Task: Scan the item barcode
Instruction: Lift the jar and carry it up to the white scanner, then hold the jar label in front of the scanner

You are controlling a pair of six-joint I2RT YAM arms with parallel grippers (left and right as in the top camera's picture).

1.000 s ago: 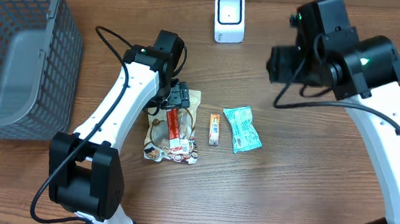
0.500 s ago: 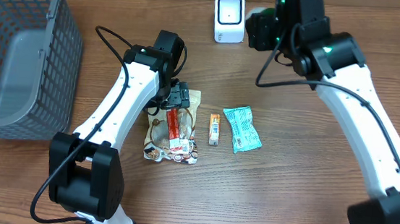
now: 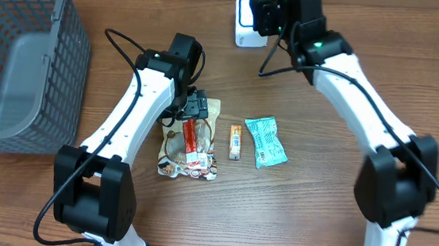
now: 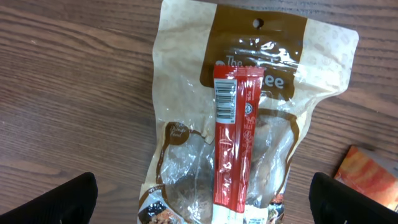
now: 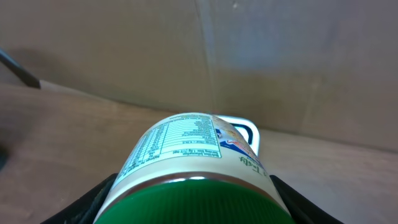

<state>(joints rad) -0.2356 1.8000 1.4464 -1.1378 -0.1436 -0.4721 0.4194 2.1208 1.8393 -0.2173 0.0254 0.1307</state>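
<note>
Right wrist view: the right gripper (image 5: 189, 208), jaws half closed around a green-lidded jar (image 5: 239, 160), holds it just before the far scanner (image 3: 242, 31). Roll the label (image 5: 177, 140) slowly toward its window. The left gripper (image 4: 202, 199) hangs wide open, empty, over the pouch (image 4: 249, 93).

On my desk (image 3: 315, 219) the basket (image 3: 6, 9) sits far left. Mid-desk lies a pouch (image 3: 176, 147) with a stick (image 3: 192, 136) on it. To its right I see a small bar (image 3: 235, 142), then a packet (image 3: 266, 141). The scanner (image 3: 243, 31) stands behind them, with the canister (image 5: 193, 152) just before it.
</note>
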